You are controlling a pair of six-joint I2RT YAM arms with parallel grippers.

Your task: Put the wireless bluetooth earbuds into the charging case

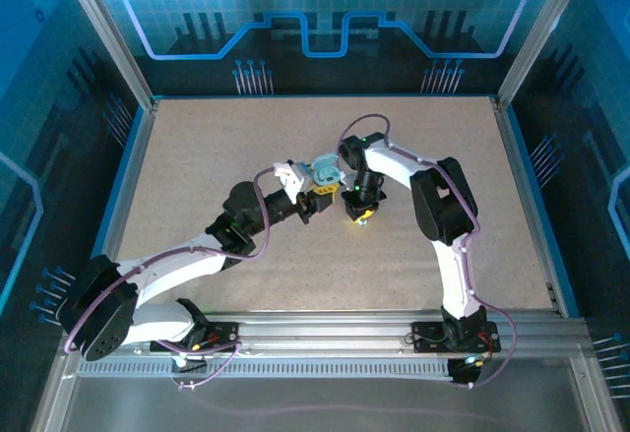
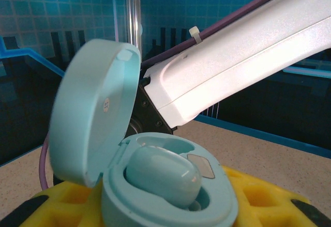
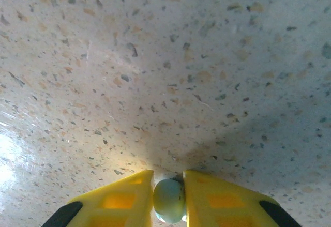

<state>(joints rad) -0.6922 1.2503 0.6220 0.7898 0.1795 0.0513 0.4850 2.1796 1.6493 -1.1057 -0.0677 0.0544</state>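
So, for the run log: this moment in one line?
left tool: holds open case | case: one earbud seated | right tool: grips second earbud

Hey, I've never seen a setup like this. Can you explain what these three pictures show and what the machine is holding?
These are two white robot arms bolted at the near edge of a speckled table. One picture looks down on both arms from above. The other two come from a small camera on each wrist.

The left gripper holds up a teal charging case. Its lid is open, and one teal earbud sits inside.

The right gripper points down at the table. Its yellow fingers pinch a second teal earbud.
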